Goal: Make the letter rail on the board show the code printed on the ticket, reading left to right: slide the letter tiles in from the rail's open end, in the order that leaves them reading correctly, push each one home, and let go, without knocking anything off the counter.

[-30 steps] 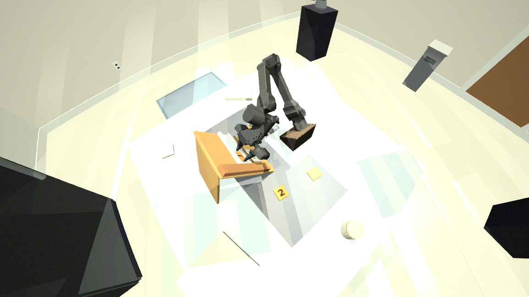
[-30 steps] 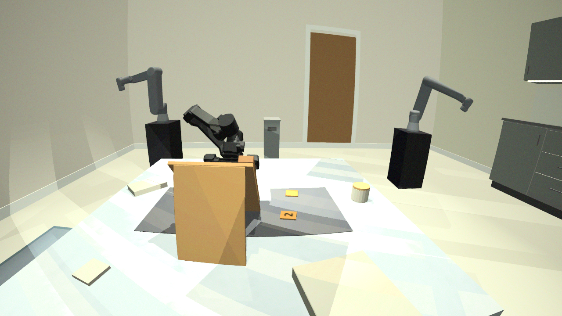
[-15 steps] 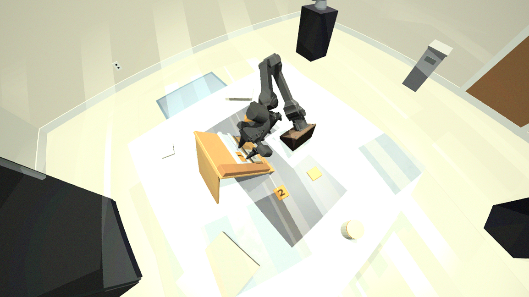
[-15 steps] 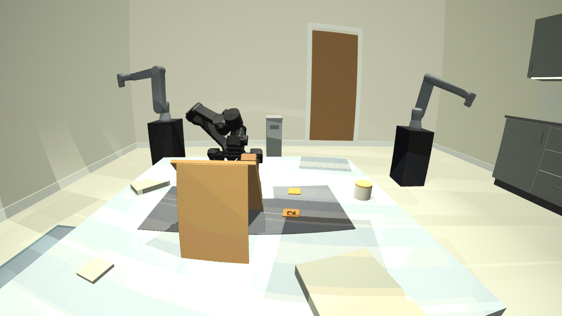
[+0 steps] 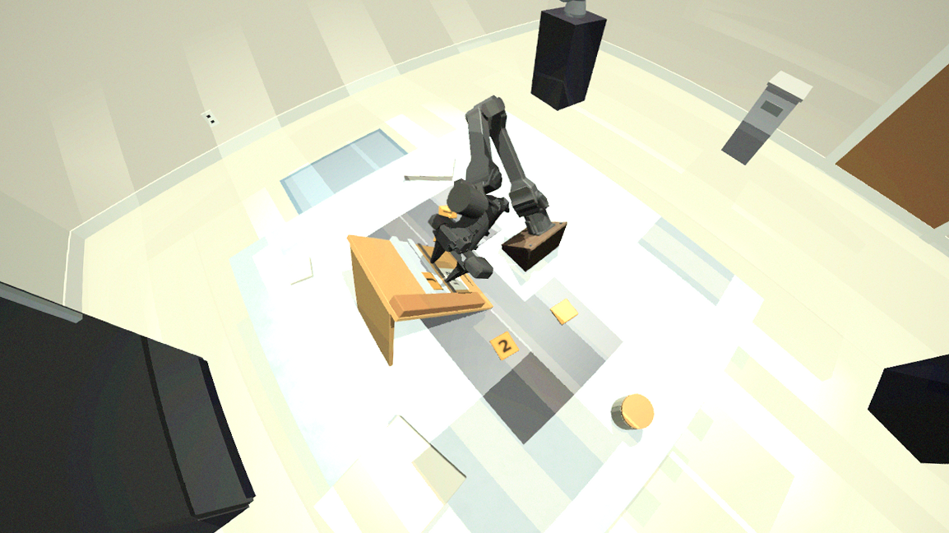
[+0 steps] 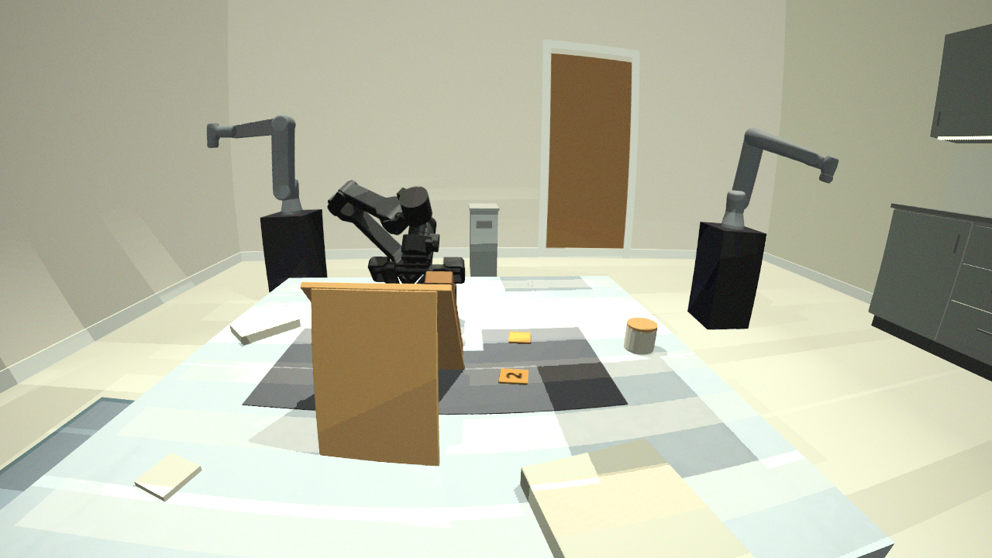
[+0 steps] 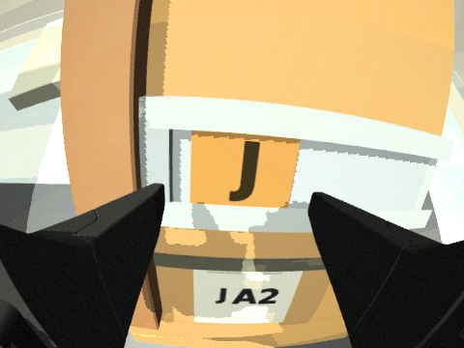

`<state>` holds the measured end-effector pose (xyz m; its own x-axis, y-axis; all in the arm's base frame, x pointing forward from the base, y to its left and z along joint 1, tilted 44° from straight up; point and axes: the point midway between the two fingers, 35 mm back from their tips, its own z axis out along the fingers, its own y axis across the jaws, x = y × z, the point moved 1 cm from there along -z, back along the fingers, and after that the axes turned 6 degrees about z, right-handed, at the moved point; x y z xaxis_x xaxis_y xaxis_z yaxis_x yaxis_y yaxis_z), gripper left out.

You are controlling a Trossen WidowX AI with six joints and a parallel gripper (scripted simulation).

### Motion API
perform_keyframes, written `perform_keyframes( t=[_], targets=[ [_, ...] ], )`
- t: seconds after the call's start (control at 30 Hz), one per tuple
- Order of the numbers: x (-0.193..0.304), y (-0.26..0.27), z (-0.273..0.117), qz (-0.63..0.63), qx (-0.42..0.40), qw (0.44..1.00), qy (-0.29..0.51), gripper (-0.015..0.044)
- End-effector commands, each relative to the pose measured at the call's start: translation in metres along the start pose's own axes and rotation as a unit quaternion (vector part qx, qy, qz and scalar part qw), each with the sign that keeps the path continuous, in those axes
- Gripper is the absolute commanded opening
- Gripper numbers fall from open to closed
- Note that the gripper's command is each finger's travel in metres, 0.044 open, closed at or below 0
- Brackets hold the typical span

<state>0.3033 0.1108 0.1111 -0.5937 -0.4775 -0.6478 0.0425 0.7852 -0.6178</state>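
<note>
The ticket (image 7: 242, 314) on the board (image 7: 309, 53) (image 5: 375, 266) (image 6: 374, 374) reads JA2. An orange J tile (image 7: 213, 164) sits upright between the lips of the pale rail (image 7: 290, 116), near its left end, with a narrow gap on its left and bare rail on its right. My gripper (image 7: 239, 199) (image 5: 440, 270) is open, fingertips either side of the J tile and clear of it. A 2 tile (image 5: 504, 346) (image 6: 513, 376) lies on the grey mat. A yellow tile (image 5: 564, 311) (image 6: 519, 338) lies beyond it, its letter unreadable. Another orange piece (image 5: 446, 211) is partly hidden by the arm.
A brown side block (image 7: 97, 97) borders the rail's left end. A lidded jar (image 5: 636, 411) (image 6: 640, 336) stands right of the mat (image 6: 582, 388). Pale slabs (image 6: 167, 475) (image 6: 624, 506) (image 6: 266, 330) lie around the board on the counter.
</note>
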Motion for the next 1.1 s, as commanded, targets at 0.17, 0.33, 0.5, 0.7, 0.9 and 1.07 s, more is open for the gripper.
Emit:
perform_keyframes(
  t=[0.17,0.33,0.5,0.7,0.9,1.07],
  targets=[
    [-0.0004,-0.0011,-0.0068,0.002,0.002,1.000,0.000,0.0295],
    [-0.0007,-0.0019,-0.0098,0.002,0.002,1.000,0.000,0.0295],
    [-0.0002,-0.0011,-0.0099,-0.001,0.000,1.000,0.001,0.0269],
    [-0.0002,-0.0011,-0.0099,-0.001,0.000,1.000,0.001,0.0111],
    [-0.0002,-0.0011,-0.0099,-0.001,0.000,1.000,0.001,0.0000],
    [-0.0002,-0.0011,-0.0099,-0.001,0.000,1.000,0.001,0.0000]
  ],
)
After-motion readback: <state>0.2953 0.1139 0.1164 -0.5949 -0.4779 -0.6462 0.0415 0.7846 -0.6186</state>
